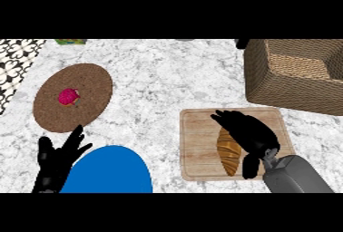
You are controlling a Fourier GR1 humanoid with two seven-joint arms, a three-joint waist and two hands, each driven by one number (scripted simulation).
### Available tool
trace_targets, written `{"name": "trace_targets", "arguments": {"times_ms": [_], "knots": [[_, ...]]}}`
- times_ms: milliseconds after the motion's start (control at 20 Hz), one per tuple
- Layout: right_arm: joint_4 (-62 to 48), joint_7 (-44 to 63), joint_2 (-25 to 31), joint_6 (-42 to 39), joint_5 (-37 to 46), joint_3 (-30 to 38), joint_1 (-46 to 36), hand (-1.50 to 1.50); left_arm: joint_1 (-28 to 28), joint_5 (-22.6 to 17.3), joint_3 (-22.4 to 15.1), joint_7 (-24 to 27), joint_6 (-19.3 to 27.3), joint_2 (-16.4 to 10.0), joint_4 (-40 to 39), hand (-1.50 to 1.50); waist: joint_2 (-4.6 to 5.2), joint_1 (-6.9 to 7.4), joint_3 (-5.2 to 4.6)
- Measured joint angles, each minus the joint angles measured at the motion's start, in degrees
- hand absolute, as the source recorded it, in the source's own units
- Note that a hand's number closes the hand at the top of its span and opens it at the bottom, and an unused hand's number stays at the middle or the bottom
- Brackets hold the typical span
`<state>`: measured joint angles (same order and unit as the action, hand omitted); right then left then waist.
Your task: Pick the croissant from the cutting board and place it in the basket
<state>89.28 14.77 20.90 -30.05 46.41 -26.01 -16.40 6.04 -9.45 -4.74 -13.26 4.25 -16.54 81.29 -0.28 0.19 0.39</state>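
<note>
A golden-brown croissant (228, 152) lies lengthwise on the light wooden cutting board (198, 136) at the lower right. My right hand (251, 133) is over the board, its fingers curving along the croissant's right side and its thumb below near the croissant's lower end; part of the croissant is hidden under the hand. The woven brown basket (268, 86) stands at the upper right, just beyond the board. My left hand (57, 158) rests open at the lower left, fingers up, holding nothing.
A round brown mat (90, 84) with a small pink-red item (69, 96) lies at the left. A blue plate (110, 172) sits at the lower left beside my left hand. A patterned tile strip (15, 63) runs along the far left.
</note>
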Motion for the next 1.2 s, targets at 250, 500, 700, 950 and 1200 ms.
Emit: {"name": "trace_targets", "arguments": {"times_ms": [250, 500, 700, 950, 1200], "knots": [[-3.6, -0.4, -3.0, 0.3, 2.7, 0.0, -1.0, -1.50, 0.4, 0.8, 0.5, 0.8, -0.8, 0.7, -0.1, 0.00, -0.01, 0.03, 0.03], [-6.3, -4.0, -3.3, 2.6, 5.1, 0.9, -0.1, -1.50, 0.8, 1.6, 1.1, 0.7, -1.1, 1.5, 0.4, 0.00, -0.01, 0.01, 0.04], [-8.5, -4.9, -5.0, 3.9, 6.8, 1.2, 0.0, -1.50, 0.8, 2.1, 1.6, 0.5, -1.6, 1.9, 0.4, 0.00, -0.03, 0.01, 0.05], [-10.2, -9.2, -4.2, 6.2, 9.6, 1.1, 0.0, 1.50, 1.3, 2.6, 2.1, -0.8, -2.2, 1.9, 1.7, 0.00, 0.01, 0.00, -0.04], [-11.6, -12.5, -3.8, 9.5, 14.0, 0.0, -0.6, 1.50, 0.7, 2.7, 3.3, -2.0, -2.8, 1.9, 1.4, 0.00, 0.02, 0.03, -0.10]]}}
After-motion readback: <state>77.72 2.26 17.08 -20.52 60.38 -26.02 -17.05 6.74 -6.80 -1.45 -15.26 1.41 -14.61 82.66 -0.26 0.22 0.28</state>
